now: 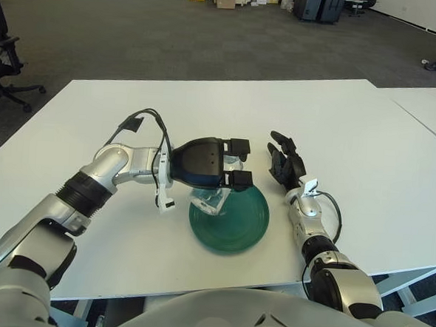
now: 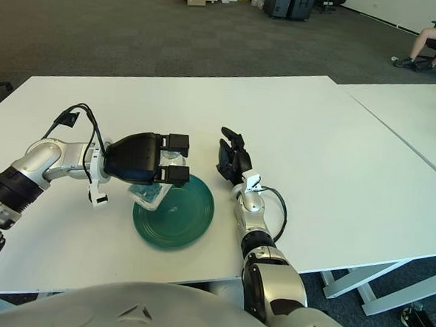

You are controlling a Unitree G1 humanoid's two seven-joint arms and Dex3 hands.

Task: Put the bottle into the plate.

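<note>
Gripped in the closed fingers of the left hand [image 1: 216,166], the bottle [image 1: 210,198] is held tilted beneath the palm, its lower end over the plate's [image 1: 236,225] left rim. The right hand [image 1: 284,165] is seen open, just right of the plate.
</note>
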